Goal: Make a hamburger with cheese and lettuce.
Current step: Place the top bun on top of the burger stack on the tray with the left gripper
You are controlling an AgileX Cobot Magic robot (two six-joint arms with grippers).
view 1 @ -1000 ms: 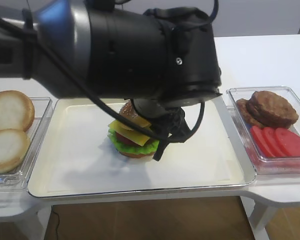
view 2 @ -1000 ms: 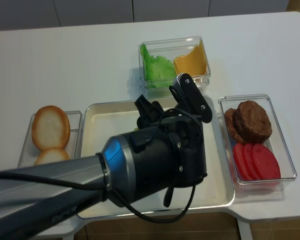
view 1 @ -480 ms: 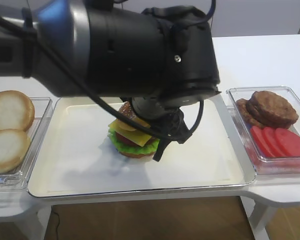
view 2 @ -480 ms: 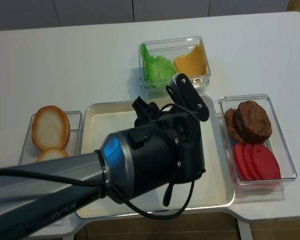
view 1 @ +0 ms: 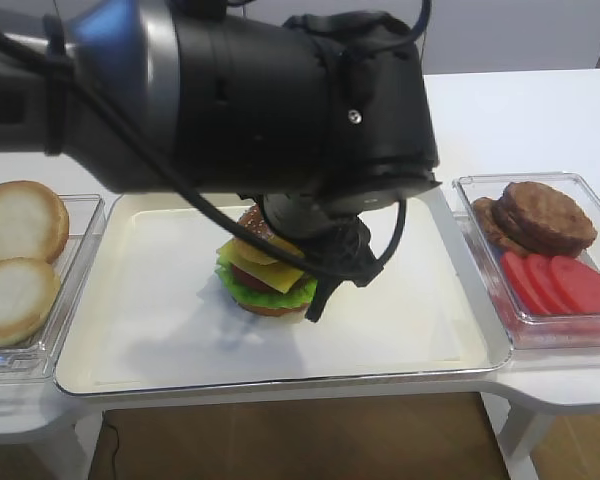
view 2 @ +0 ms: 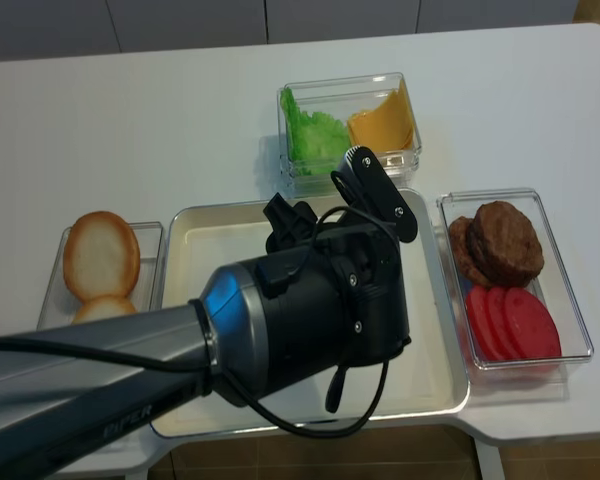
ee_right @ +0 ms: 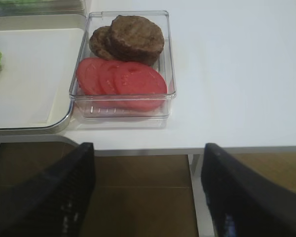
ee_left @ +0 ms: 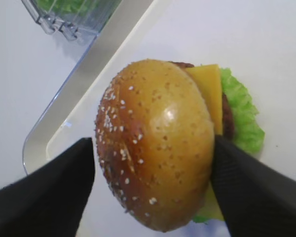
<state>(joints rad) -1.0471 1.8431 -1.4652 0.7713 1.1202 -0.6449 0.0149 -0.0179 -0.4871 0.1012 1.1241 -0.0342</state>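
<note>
The hamburger (ee_left: pixel 158 143) stands on the white tray (view 1: pixel 160 340), its sesame-seeded top bun tilted on the stack. The yellow cheese (ee_left: pixel 209 89) and frilly green lettuce (ee_left: pixel 244 123) stick out under the bun, and both also show as cheese (view 1: pixel 270 272) and lettuce (view 1: pixel 270 293) from the side. My left gripper (ee_left: pixel 153 163) is open astride the top bun: a thin gap shows at the left finger (ee_left: pixel 54 192), while the right finger (ee_left: pixel 251 192) is against the bun. The big left arm (view 2: pixel 300 320) hides the hamburger from above. My right gripper (ee_right: pixel 145 197) hangs open and empty out past the table's front edge.
A clear box at the right holds brown patties (view 1: pixel 540 215) and red tomato slices (view 1: pixel 560 285). At the left sit pale bun halves (view 1: pixel 15 260) in another box. Behind the tray is a box with loose lettuce leaves (view 2: pixel 315 135) and cheese slices (view 2: pixel 382 122).
The left jaws have spread wider around the top bun, which has settled a little lower on the stack. The left arm has hardly shifted.
</note>
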